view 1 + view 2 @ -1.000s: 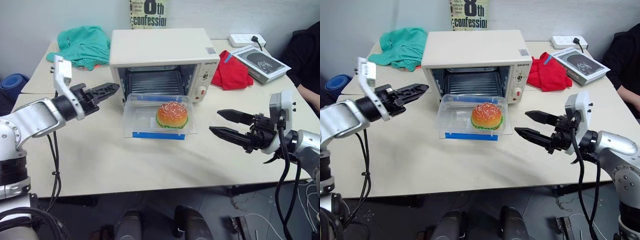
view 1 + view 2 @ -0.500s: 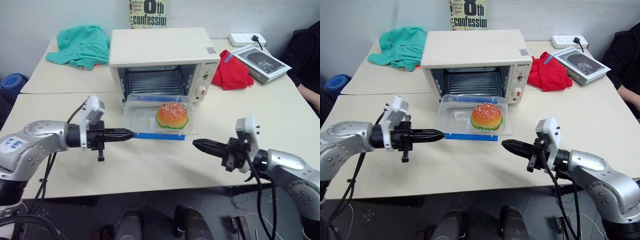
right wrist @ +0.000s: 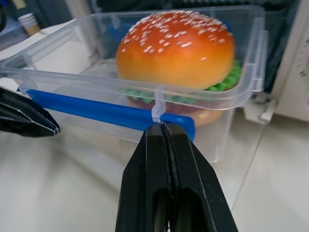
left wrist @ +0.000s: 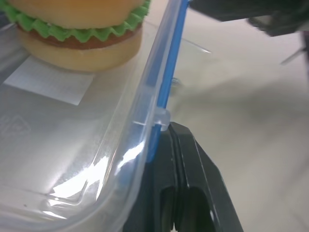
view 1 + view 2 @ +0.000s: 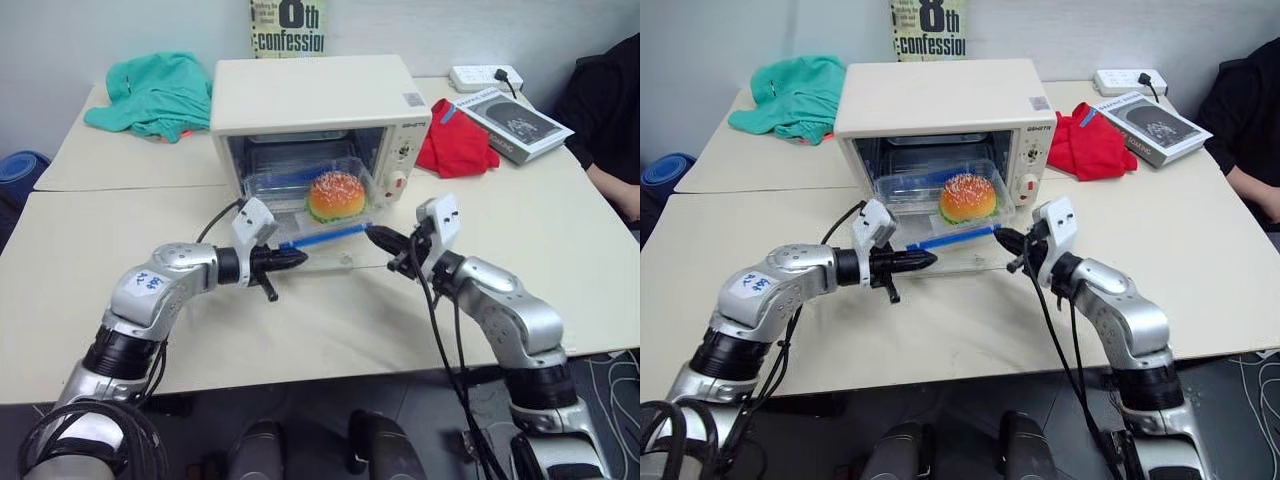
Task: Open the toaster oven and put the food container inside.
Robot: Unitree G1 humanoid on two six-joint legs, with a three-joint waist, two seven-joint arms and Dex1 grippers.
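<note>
Both arms have swung inward since a second ago: then the grippers stood open and well apart on either side of the table, and now both are closed at the near edge of the food container (image 5: 318,205), which has moved back from the open door so that its far end sits in the mouth of the toaster oven (image 5: 320,105).

From the left eye view, the left gripper (image 5: 296,258) points across at the container's near left corner and the right gripper (image 5: 378,238) at its near right corner. The container tilts, its far end lower in the oven opening and its blue-clipped near edge raised. A green cloth (image 5: 150,92) lies at the far left of the table (image 5: 560,260), with a red cloth (image 5: 455,145), a book (image 5: 512,118) and a power strip (image 5: 482,76) at the far right.

The right eye view shows the same layout, with the burger (image 5: 968,197) in the container just outside the oven's front.

Seen from the left wrist, the left gripper's black fingers (image 4: 181,179) are pressed together with nothing between them, their tips touching the blue clip (image 4: 166,77) under the container's rim.

Seen from the right wrist, the right gripper's fingers (image 3: 169,183) are likewise pressed together on nothing, their tips at the clip just below the clear rim, with the left gripper's tip at the clip's other end.
</note>
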